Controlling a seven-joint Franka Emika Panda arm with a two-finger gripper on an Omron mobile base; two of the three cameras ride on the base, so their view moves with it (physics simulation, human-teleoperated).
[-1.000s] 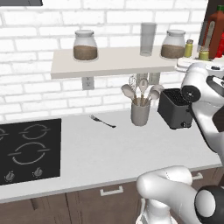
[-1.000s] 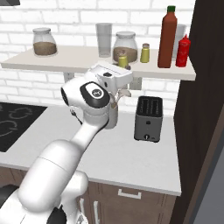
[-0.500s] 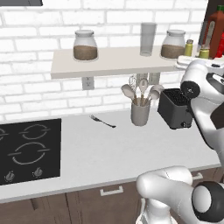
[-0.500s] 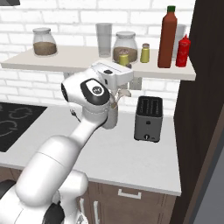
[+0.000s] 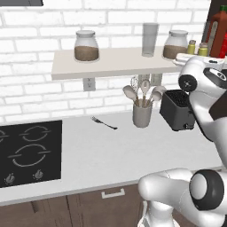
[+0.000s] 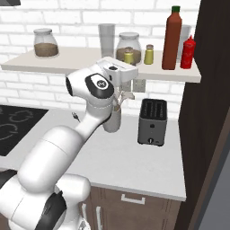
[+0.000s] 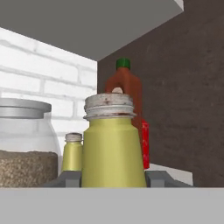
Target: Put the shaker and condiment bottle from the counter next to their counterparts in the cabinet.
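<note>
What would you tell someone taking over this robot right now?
Gripper: shut on the shaker, fingers against both its sides.
Where things are: the shaker is held at the cabinet shelf, just in front of the twin shaker. Whether it rests on the board cannot be told. The condiment bottle stands upright on the shelf beside the red bottle.
Done: condiment bottle placed; shaker brought up to its twin.
Left: set the shaker down if it isn't already, open the fingers, and back the hand away without knocking the twin.
</note>
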